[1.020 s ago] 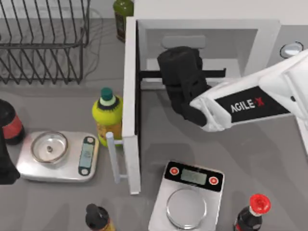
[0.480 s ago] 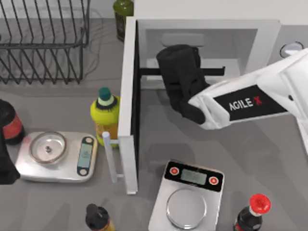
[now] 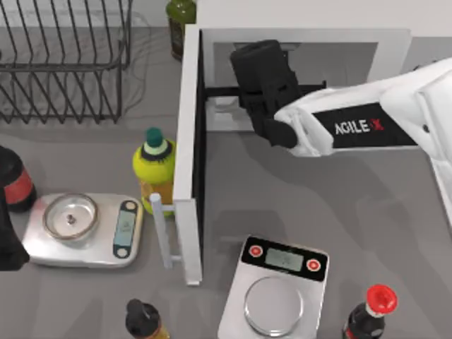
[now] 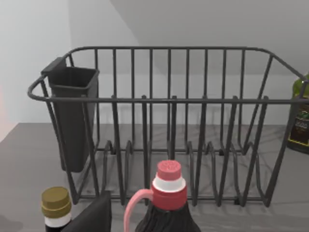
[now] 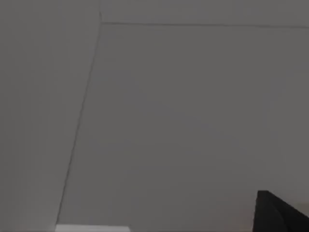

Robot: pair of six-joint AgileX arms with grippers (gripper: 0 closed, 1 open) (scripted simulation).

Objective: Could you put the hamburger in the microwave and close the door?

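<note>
From above, my right gripper (image 3: pixel 263 67) reaches into the open mouth of the microwave (image 3: pixel 395 42), my white arm stretching in from the table's right side. I cannot tell how its fingers are set, and the hamburger is hidden from me here. The door (image 3: pixel 189 155) stands swung out toward the table's front, edge-on, with a yellow bottle (image 3: pixel 157 166) just beside its outer face and two scales (image 3: pixel 85 229) (image 3: pixel 279 286) on either side. My left arm sits parked at the far left edge.

My left wrist camera looks at a wire rack (image 4: pixel 169 121) behind a red-capped bottle (image 4: pixel 169 186).

My right wrist camera faces the microwave's pale inner walls (image 5: pixel 183 121).
</note>
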